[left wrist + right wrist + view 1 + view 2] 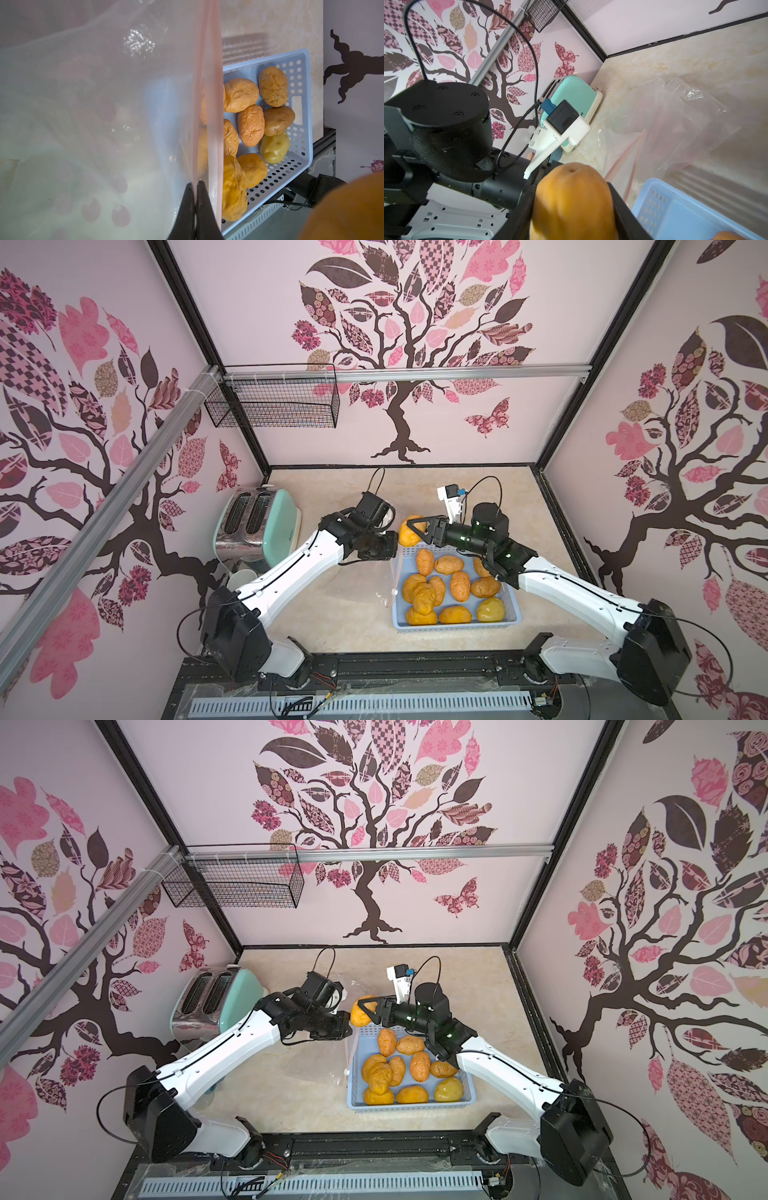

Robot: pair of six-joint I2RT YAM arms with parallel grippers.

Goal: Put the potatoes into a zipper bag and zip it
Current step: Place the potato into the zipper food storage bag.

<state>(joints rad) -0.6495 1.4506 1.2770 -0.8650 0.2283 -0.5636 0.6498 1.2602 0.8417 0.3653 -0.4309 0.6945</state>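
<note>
Ten or so potatoes [460, 585] lie heaped in a pale blue perforated basket [457, 627] on the right side of the marble-patterned tabletop, among them a smoother yellow-green potato [491, 610] at the basket's near right corner. One more orange potato [573, 201] is off the pile. The right gripper [415, 531] holds it, a black finger pressed to each side, and in both top views it hangs just past the basket's far left corner.

Facing it from the left, the left gripper [196, 182] has its jaws pinched tight on the rim of a clear zipper bag [104, 104], gripping the pink zip strip [207, 83] that runs along the opening. In the left wrist view the bag's film spreads away from the fingers as a cloudy sheet. The basket and its load show beyond the strip, and a blurred orange shape fills one corner of the picture. The right wrist view shows the bag crumpled on the table on the far side of the basket, its pink strips running down toward the held potato. No potato can be made out inside the bag.

A mint-green two-slot toaster [266, 526] stands at the far left of the table, and a black wire basket [274, 402] hangs from a rail on the back wall. Pink and brown tree decals cover all three walls.
</note>
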